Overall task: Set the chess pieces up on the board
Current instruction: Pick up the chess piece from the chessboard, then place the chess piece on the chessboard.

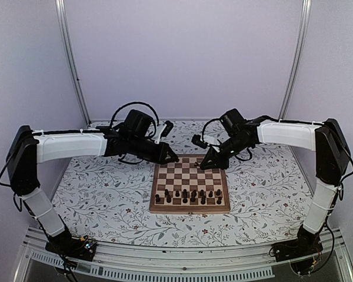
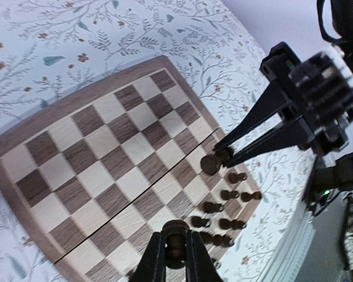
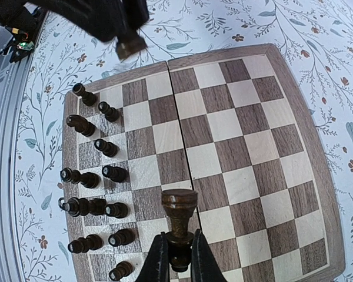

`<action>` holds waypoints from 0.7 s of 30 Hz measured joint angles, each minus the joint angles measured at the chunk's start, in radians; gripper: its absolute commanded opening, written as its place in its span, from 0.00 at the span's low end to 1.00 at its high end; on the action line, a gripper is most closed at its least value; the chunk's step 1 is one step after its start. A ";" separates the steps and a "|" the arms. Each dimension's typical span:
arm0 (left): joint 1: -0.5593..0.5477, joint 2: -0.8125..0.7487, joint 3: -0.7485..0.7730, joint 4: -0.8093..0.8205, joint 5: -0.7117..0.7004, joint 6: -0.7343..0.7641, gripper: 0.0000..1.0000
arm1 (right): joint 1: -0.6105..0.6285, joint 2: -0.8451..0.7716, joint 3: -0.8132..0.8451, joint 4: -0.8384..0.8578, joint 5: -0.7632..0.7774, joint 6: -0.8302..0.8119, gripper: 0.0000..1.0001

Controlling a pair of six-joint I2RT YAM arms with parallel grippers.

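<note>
The board (image 1: pixel 191 171) lies at the table's middle, with several dark chess pieces (image 1: pixel 185 195) standing in its two near rows. My left gripper (image 1: pixel 174 157) hovers over the board's far left corner. In the left wrist view it (image 2: pixel 176 251) is shut on a dark piece (image 2: pixel 177 238). My right gripper (image 1: pixel 205 165) hovers over the far right part of the board. In the right wrist view it (image 3: pixel 178 251) is shut on a dark flat-topped piece (image 3: pixel 179 208) held above the board (image 3: pixel 247 147). The set pieces (image 3: pixel 100 176) stand along the board's left side in that view.
The floral table surface (image 1: pixel 100 194) surrounds the board. Each arm shows in the other's wrist view: the right gripper (image 2: pixel 220 157) holding its piece (image 2: pixel 210 164), and the left gripper's piece (image 3: pixel 130 46) near the board's edge. White walls stand behind.
</note>
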 measured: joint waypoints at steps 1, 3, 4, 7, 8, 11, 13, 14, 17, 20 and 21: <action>0.000 -0.023 0.005 -0.044 -0.028 0.027 0.05 | 0.000 0.000 0.000 0.000 0.002 0.000 0.02; 0.000 -0.066 0.012 -0.138 -0.087 0.084 0.05 | 0.000 0.000 0.000 0.000 0.008 -0.003 0.02; 0.000 -0.082 0.013 -0.184 -0.114 0.109 0.05 | 0.000 0.000 0.000 0.000 0.013 -0.004 0.03; -0.001 -0.099 0.013 -0.302 -0.179 0.159 0.05 | 0.000 0.000 0.000 0.000 0.021 -0.008 0.02; -0.002 -0.098 0.009 -0.332 -0.195 0.173 0.04 | 0.000 0.001 0.000 0.000 0.023 -0.011 0.03; -0.002 -0.095 -0.013 -0.403 -0.220 0.195 0.04 | 0.000 0.003 0.000 0.000 0.025 -0.012 0.03; -0.006 -0.088 -0.025 -0.428 -0.224 0.201 0.04 | 0.000 0.004 0.000 0.000 0.027 -0.013 0.03; -0.009 -0.082 -0.026 -0.435 -0.224 0.203 0.04 | 0.000 0.005 0.000 0.000 0.027 -0.014 0.03; -0.031 -0.056 -0.027 -0.439 -0.224 0.207 0.04 | 0.000 0.007 -0.001 0.000 0.034 -0.015 0.03; -0.054 -0.024 -0.026 -0.440 -0.222 0.216 0.04 | 0.000 0.008 -0.001 0.000 0.041 -0.015 0.03; -0.062 -0.010 -0.026 -0.440 -0.222 0.219 0.04 | 0.000 0.008 -0.001 0.000 0.041 -0.015 0.03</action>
